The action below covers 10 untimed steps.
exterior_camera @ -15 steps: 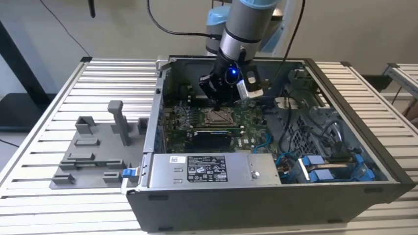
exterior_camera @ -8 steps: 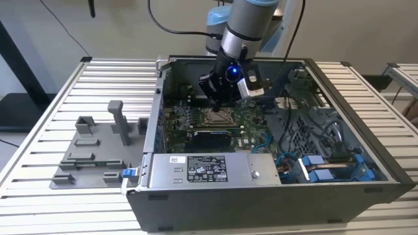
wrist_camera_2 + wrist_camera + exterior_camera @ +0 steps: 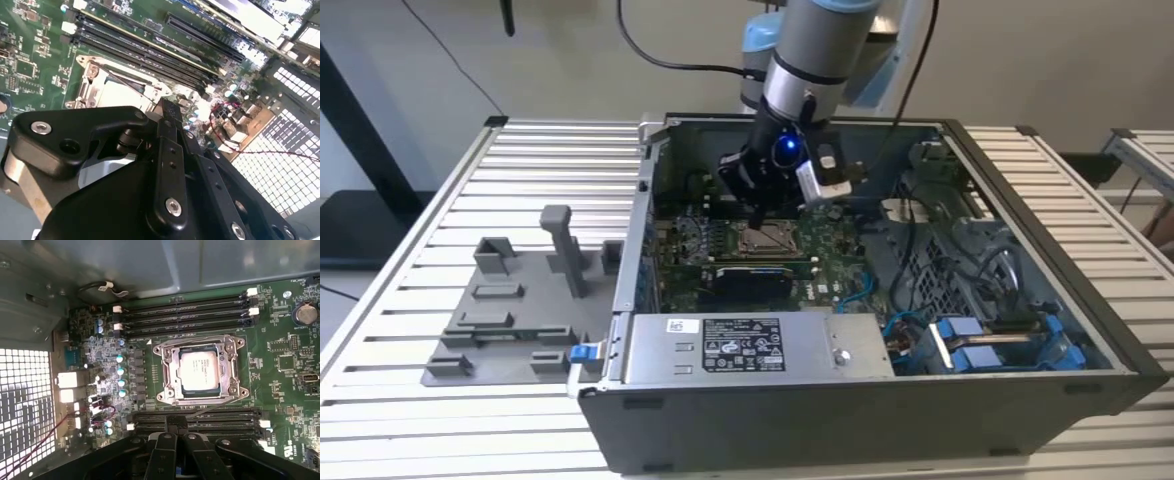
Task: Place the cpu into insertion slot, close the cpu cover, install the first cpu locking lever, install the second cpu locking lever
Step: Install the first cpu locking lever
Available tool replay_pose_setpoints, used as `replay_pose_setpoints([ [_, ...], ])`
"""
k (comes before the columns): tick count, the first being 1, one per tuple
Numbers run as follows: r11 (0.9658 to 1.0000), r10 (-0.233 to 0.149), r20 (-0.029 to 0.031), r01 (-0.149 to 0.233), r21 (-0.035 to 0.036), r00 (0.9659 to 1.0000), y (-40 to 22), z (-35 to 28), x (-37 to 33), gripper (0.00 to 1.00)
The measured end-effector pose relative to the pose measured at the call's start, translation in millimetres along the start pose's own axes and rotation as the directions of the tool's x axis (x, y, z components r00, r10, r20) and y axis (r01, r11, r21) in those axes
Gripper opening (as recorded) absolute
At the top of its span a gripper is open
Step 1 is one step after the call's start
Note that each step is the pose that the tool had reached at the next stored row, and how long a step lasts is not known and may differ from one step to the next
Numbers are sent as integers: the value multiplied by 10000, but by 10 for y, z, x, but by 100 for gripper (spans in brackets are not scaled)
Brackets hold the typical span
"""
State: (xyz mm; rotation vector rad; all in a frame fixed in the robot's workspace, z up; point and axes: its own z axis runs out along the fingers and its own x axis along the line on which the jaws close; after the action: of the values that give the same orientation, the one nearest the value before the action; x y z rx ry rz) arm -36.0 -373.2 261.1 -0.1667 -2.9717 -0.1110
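Cpu (image 3: 199, 369) under closed cpu cover (image 3: 172, 371)

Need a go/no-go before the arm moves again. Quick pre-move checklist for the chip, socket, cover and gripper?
1. Chip seated in the socket: ok, it lies flat and square inside.
2. Cover down over the chip: ok, the frame surrounds it.
3. Locking levers latched: cannot tell.
4. Gripper empty: ok, nothing between the fingertips.
5. Gripper off the socket: ok, beside it over the long black slots.
6. Red wire away from the socket: ok.
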Motion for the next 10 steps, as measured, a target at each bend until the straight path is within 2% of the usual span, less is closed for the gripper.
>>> replay_pose_setpoints([
  [8,10000,-9,49,10,-95,10000,-31,77,130,11],
  [10,9999,-10,61,11,-102,10000,-34,102,138,11],
])
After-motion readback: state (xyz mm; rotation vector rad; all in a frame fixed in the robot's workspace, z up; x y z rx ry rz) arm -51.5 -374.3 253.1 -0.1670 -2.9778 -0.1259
